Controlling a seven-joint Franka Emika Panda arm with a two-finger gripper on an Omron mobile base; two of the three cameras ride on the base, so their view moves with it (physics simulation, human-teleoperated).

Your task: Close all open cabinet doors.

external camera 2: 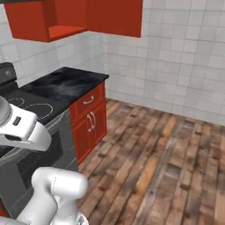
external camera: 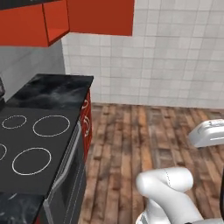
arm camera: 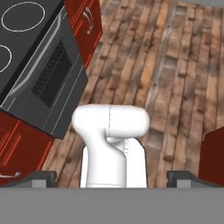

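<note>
A red wall cabinet (external camera: 26,28) hangs above the counter, and its inside (external camera 2: 66,30) shows open. One glossy red cabinet door (external camera: 101,16) stands swung out from it toward the tiled wall; it is also at the top of the right base view (external camera 2: 115,16). Its handle is hidden. In the hand view my gripper (arm camera: 111,178) points down at the wooden floor, far below the door. Its two dark fingertips (arm camera: 40,177) stand wide apart with nothing between them, so it is open.
A black stove (external camera: 30,148) with an oven front (arm camera: 48,83) stands left, beside a dark marble counter (external camera: 57,89) over small red base cabinets (external camera 2: 90,121). Wooden floor (external camera 2: 158,167) spreads right to the white tiled wall (external camera: 175,52). A dark red edge (arm camera: 214,153) sits at the hand view's right.
</note>
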